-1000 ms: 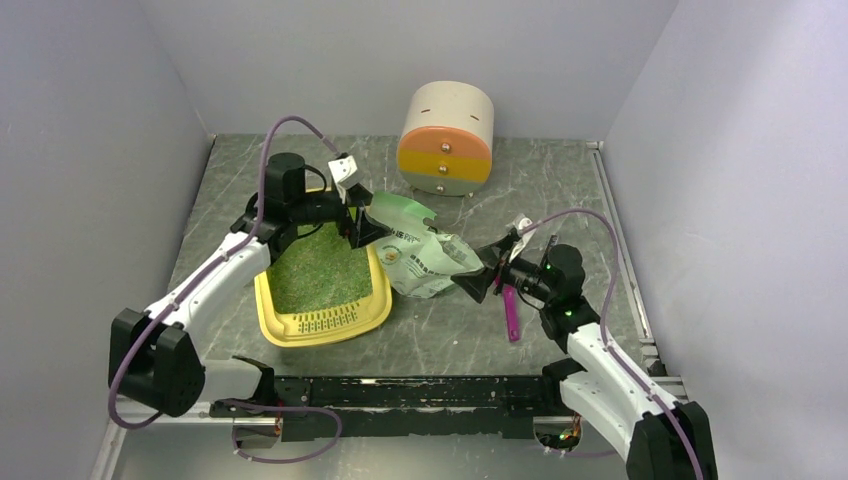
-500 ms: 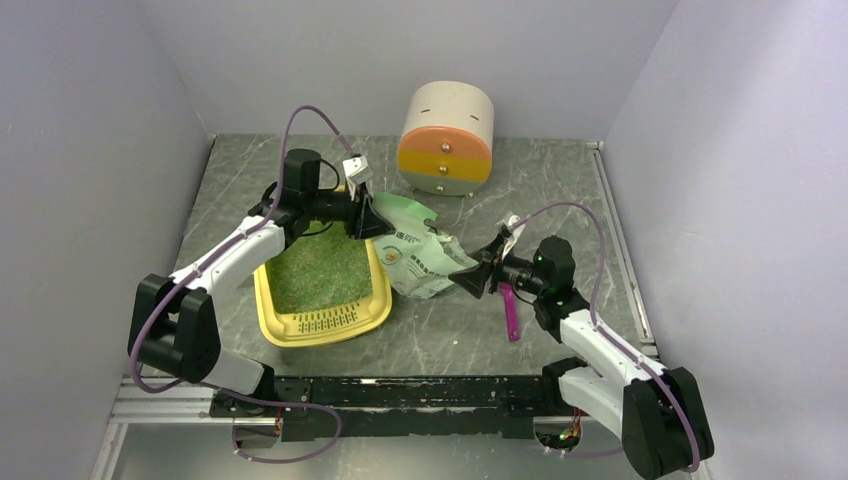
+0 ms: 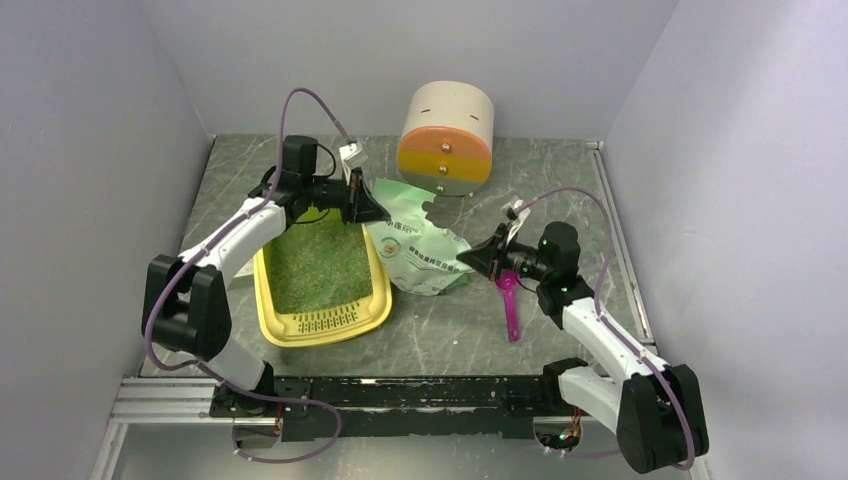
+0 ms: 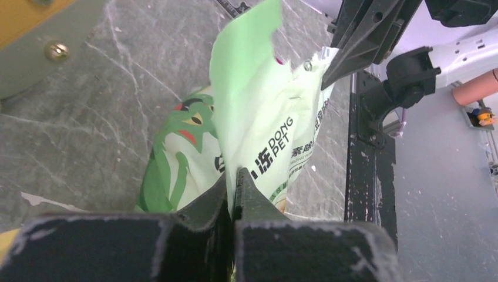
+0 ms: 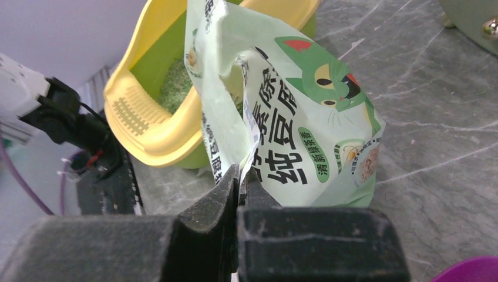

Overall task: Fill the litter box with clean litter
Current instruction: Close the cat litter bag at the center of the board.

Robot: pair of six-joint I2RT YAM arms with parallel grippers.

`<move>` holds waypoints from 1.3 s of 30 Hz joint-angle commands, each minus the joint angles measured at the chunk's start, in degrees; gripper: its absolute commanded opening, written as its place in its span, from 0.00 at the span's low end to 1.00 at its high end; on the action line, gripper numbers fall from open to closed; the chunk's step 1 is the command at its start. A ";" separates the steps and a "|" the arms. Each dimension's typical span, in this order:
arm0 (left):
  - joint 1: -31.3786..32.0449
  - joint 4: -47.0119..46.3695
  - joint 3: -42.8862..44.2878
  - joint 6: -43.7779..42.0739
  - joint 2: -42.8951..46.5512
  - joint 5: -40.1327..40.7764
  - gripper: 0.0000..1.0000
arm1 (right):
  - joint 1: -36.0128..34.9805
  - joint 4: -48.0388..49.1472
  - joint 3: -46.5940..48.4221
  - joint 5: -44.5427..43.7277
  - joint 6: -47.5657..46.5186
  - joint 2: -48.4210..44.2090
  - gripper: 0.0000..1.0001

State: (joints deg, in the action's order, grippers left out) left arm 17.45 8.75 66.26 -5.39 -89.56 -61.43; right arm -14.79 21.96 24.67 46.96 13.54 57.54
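**Grey marbled tabletop, four items**

Your table (image 3: 450, 335) is dark grey, marble-look. Take the yellow litter box (image 3: 325, 322) as anchor: printed green bag (image 3: 420, 255) sits just right of it, magenta scoop (image 3: 511, 310) farther right, round drawer cabinet (image 3: 447, 138) behind and right, well apart.

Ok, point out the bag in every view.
Top external: bag mid-table, just right of the litter box.
Left wrist: bag at centre, pinched by the left gripper.
Right wrist: bag at centre, pinched by the right gripper, litter box behind.
Shared landmark: cabinet, top centre; top left; top right.
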 commanded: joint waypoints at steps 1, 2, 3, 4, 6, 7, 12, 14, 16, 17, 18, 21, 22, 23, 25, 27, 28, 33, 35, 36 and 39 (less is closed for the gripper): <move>-2.31 7.24 8.52 -3.85 -4.01 -0.02 0.05 | 4.59 -7.97 7.58 9.43 5.54 1.76 0.00; -2.33 10.82 11.04 -5.72 -5.36 0.08 0.05 | 5.34 -10.79 9.40 11.09 5.53 2.53 0.00; -2.34 13.50 13.50 -7.67 -6.72 -0.79 0.05 | 5.71 -12.79 10.85 12.38 5.82 3.20 0.00; -2.27 14.33 14.88 -8.20 -7.69 -2.36 0.05 | 6.10 -14.25 11.91 13.83 6.27 3.97 0.00; -2.02 13.03 15.85 -7.28 -8.73 -4.58 0.05 | 6.82 -15.43 12.87 15.22 7.42 5.07 0.00; -1.80 12.33 16.10 -6.78 -9.09 -5.01 0.05 | 7.06 -15.81 13.14 14.72 7.77 5.43 0.00; -1.03 13.53 18.48 -5.42 -11.68 -4.59 0.05 | 9.48 -18.18 15.42 13.50 9.03 9.09 0.03; -1.02 12.49 18.21 -4.62 -12.06 -4.52 0.05 | 9.51 -24.28 17.39 8.99 5.38 10.82 0.18; -1.02 11.28 18.21 -3.44 -12.44 -4.68 0.05 | 9.39 -25.36 17.38 7.03 4.23 10.81 0.36; -1.02 10.27 18.39 -2.68 -12.60 -5.01 0.05 | 9.26 -24.13 16.77 7.66 4.46 10.00 0.45; -1.02 9.59 18.64 -2.05 -12.84 -5.40 0.05 | 8.99 -20.75 15.92 9.34 4.85 8.98 0.55; -0.94 8.31 19.87 -0.15 -13.86 -5.42 0.05 | 6.26 -13.03 11.87 7.97 2.52 4.64 0.91; -0.93 8.98 20.52 -0.50 -14.35 -5.45 0.05 | 4.61 -10.23 10.22 5.82 0.67 2.96 0.96; -0.97 9.96 21.13 -1.25 -14.78 -5.46 0.05 | 2.78 -7.89 8.68 2.93 -1.39 1.68 0.98; -0.94 11.52 21.89 -2.35 -15.45 -5.09 0.05 | -1.00 -5.32 7.29 -1.63 -6.79 0.42 1.00; -1.00 11.88 22.16 -2.75 -15.65 -5.19 0.05 | -4.22 -3.62 7.47 -5.46 -11.11 1.12 1.00; -0.98 11.76 22.16 -2.64 -15.72 -5.65 0.05 | -5.40 -3.10 8.02 -7.89 -12.59 2.12 1.00; -0.93 11.46 22.15 -2.96 -15.34 -6.31 0.05 | -7.72 -0.14 10.80 -13.32 -14.93 8.89 0.84; -1.01 12.24 22.48 -4.06 -15.25 -6.85 0.05 | -7.75 -1.20 11.73 -15.26 -14.94 9.78 0.70; -1.02 12.70 22.70 -4.80 -15.12 -6.61 0.05 | -7.72 -1.38 11.71 -16.34 -14.28 9.51 0.57; -1.83 12.52 22.02 -6.20 -14.87 -7.15 0.26 | -6.11 0.94 10.56 -13.55 -9.29 7.34 0.28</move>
State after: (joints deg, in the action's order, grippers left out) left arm 16.93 21.47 86.65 -8.43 -105.03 -66.30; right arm -22.17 17.91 34.37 34.15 1.21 67.22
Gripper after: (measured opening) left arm 0.101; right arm 0.480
